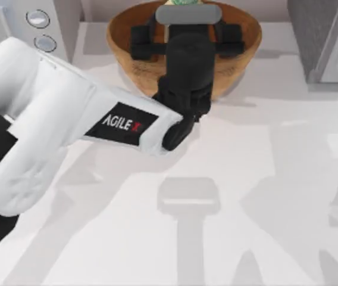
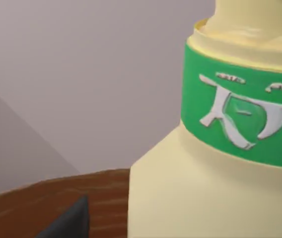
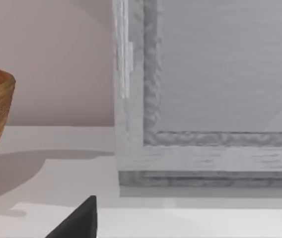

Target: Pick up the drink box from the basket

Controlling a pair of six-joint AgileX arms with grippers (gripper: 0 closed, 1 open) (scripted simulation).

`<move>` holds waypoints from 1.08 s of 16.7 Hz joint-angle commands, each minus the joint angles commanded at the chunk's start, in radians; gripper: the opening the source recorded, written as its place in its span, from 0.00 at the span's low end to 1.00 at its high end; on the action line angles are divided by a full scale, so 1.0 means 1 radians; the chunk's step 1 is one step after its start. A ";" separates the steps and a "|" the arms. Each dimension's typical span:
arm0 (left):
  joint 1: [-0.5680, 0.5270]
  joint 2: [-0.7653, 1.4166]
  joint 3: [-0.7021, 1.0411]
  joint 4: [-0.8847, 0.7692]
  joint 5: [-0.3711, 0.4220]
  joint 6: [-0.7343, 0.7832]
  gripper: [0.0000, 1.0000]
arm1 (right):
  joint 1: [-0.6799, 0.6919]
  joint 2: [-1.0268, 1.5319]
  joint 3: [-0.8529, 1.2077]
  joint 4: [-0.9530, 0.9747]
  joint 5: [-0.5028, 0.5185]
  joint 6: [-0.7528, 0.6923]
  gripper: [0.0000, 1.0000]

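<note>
While over the basket (image 1: 127, 53), left hand (image 1: 187, 12) reaches the drink box (image 2: 220, 163).

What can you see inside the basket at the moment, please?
Inside the basket, the left gripper reaches over the drink box, whose green top peeks out at the far rim. The arm covers most of the carton and the basket's floor.
</note>
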 joint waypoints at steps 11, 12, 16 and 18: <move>0.038 0.079 0.145 -0.067 0.039 -0.001 0.92 | 0.000 0.000 0.000 0.000 0.000 0.000 1.00; 0.038 0.079 0.145 -0.067 0.039 -0.001 0.85 | 0.000 0.000 0.000 0.000 0.000 0.000 1.00; 0.038 0.079 0.145 -0.067 0.039 -0.001 0.55 | 0.000 0.000 0.000 0.000 0.000 0.000 1.00; 0.038 0.079 0.145 -0.067 0.039 -0.001 0.40 | 0.000 0.000 0.000 0.000 0.000 0.000 1.00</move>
